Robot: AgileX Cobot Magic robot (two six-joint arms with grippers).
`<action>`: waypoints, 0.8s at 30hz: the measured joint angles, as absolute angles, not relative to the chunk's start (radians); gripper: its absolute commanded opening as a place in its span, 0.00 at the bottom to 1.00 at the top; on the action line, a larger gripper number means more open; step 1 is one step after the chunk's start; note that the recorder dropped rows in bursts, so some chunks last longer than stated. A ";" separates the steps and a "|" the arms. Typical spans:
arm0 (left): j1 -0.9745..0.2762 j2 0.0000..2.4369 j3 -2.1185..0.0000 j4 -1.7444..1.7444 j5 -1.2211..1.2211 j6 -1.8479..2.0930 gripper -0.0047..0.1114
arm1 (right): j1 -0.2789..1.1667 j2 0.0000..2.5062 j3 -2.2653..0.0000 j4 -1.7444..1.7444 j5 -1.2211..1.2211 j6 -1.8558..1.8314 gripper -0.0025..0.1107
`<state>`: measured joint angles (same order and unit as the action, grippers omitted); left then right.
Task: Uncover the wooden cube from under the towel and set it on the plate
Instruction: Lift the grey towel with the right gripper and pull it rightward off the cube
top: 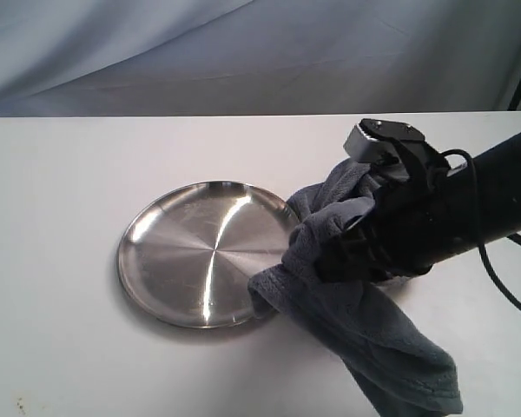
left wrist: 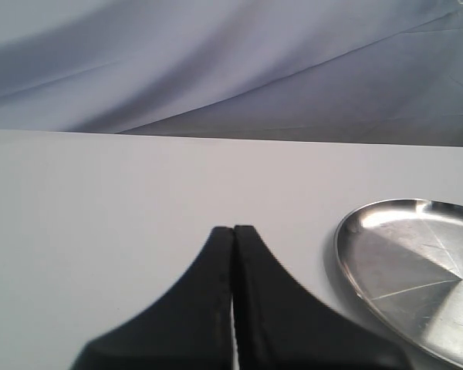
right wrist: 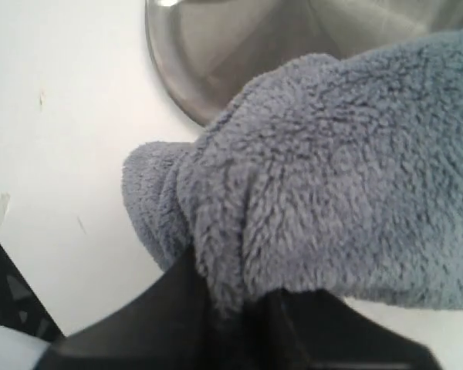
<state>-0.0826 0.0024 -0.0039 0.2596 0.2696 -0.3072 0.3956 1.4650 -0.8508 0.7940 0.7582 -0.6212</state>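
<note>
The blue-grey fleece towel [top: 365, 330] hangs bunched from my right gripper [top: 347, 252], whose black fingers are shut on a fold of it [right wrist: 239, 285]. One end drapes over the right rim of the steel plate [top: 200, 252]; the other trails toward the table's front edge. The towel [right wrist: 332, 193] fills most of the right wrist view, with the plate's rim [right wrist: 185, 85] beyond it. My left gripper [left wrist: 233, 231] is shut with nothing in it, hovering over bare table beside the plate [left wrist: 417, 270]. The wooden cube is hidden in every view.
The white table [top: 69, 174] runs back to a grey-blue cloth backdrop [top: 243, 52]. My right arm [top: 495, 200], with its cables, reaches in from the right edge above the towel.
</note>
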 measured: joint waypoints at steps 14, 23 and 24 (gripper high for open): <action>-0.083 0.002 -0.004 0.260 0.270 -0.307 0.04 | 0.396 1.465 -1.150 0.680 0.820 -0.518 0.02; -0.083 0.002 -0.004 0.260 0.270 -0.307 0.04 | 0.294 1.465 -1.157 0.590 0.772 -0.452 0.02; -0.083 0.002 -0.004 0.260 0.270 -0.307 0.04 | 0.282 1.465 -1.157 0.592 0.761 -0.452 0.02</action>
